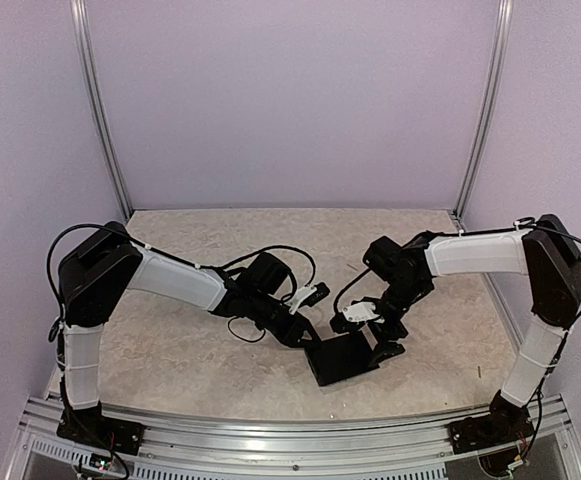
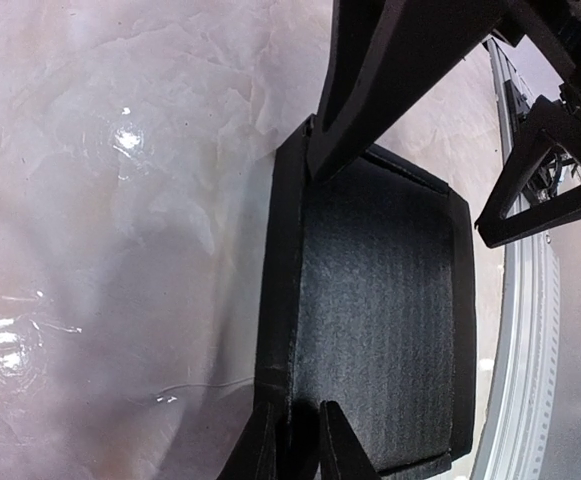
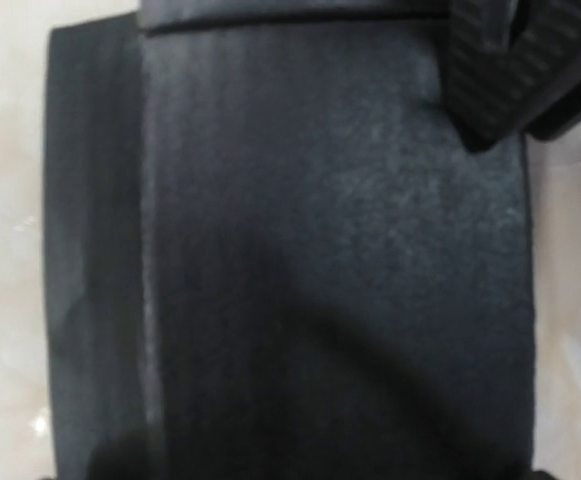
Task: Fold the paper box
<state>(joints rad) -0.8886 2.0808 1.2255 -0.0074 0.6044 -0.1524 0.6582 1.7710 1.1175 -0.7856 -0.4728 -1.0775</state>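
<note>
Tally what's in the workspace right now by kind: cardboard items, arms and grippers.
Black paper box: 1
Robot arms: 2 (left arm, right arm)
Grippers: 2 (left gripper, right gripper), both at the box
Total: 5
</note>
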